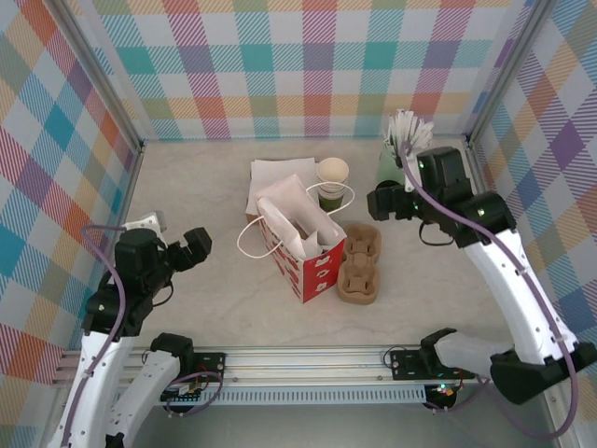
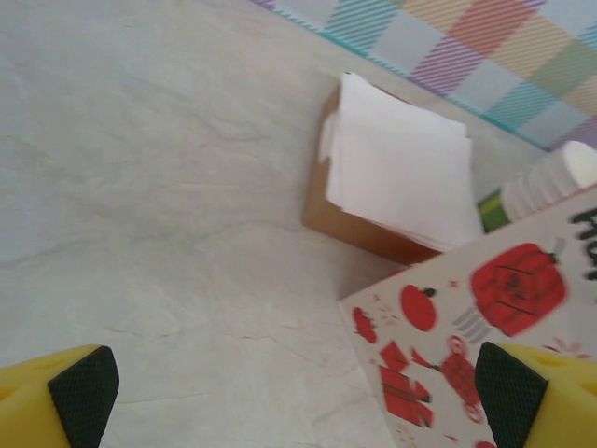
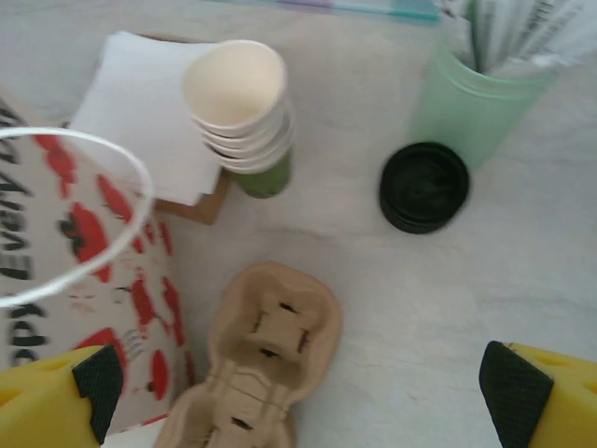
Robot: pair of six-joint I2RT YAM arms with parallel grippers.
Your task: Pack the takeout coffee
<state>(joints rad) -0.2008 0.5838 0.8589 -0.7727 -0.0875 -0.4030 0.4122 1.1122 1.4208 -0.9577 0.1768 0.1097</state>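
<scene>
The takeout coffee is hidden in these views. A red-and-white paper bag [image 1: 303, 247] with white loop handles stands upright mid-table, its mouth open. My right gripper [image 1: 384, 201] hovers right of the bag, above the pulp cup carrier [image 3: 270, 355]. In the right wrist view it [image 3: 306, 383] is open, with nothing between the fingers. My left gripper [image 1: 191, 247] hangs left of the bag, a hand's width away. It [image 2: 297, 397] is open over bare table, and the bag's printed side [image 2: 485, 317] lies beside its right finger.
A nested stack of green-banded cups [image 3: 241, 103] stands behind the bag, next to white napkins in a brown holder [image 3: 140, 112]. A pale green tumbler of white sticks [image 3: 466, 112] and a stack of black lids [image 3: 424, 187] sit at the back right. Checked walls enclose the table.
</scene>
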